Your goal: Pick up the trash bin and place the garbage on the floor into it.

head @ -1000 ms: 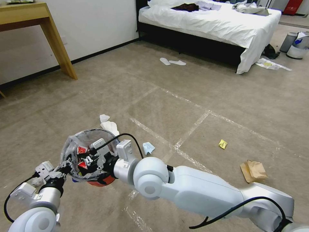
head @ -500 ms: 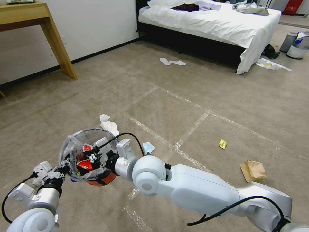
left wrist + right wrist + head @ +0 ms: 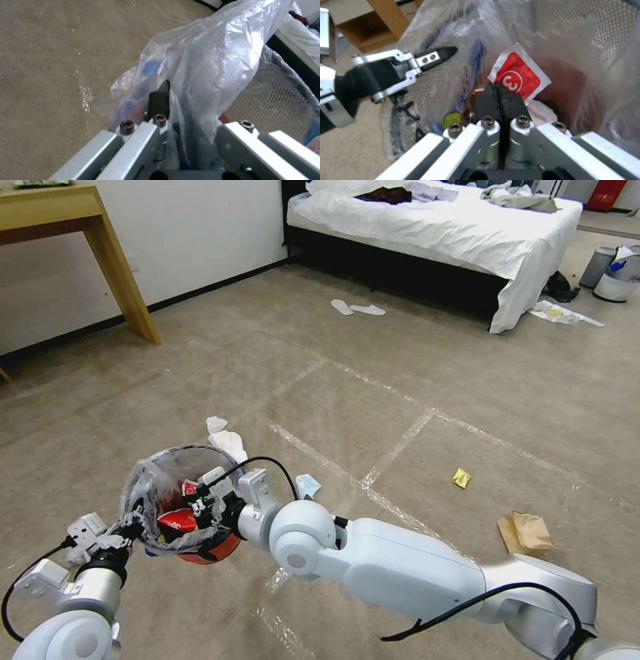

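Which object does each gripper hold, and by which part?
The left gripper clamps the trash bin by its bag-covered rim. The right gripper, inside the bin, pinches a red wrapper by its lower edge.

The left pincer (image 3: pixel 186 105) pinches the bin's (image 3: pixel 276 100) clear bag (image 3: pixel 213 62) at its rim, above the carpet (image 3: pixel 50 62).

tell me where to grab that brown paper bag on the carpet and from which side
Likely from straight above. The brown paper bag lies flat and crumpled on the floor, so no side offers purchase. Its raised, wrinkled top fold toward the bed looks like the best part for the jaws to pinch. It sits on the robot's right, apart from the yellow wrapper.
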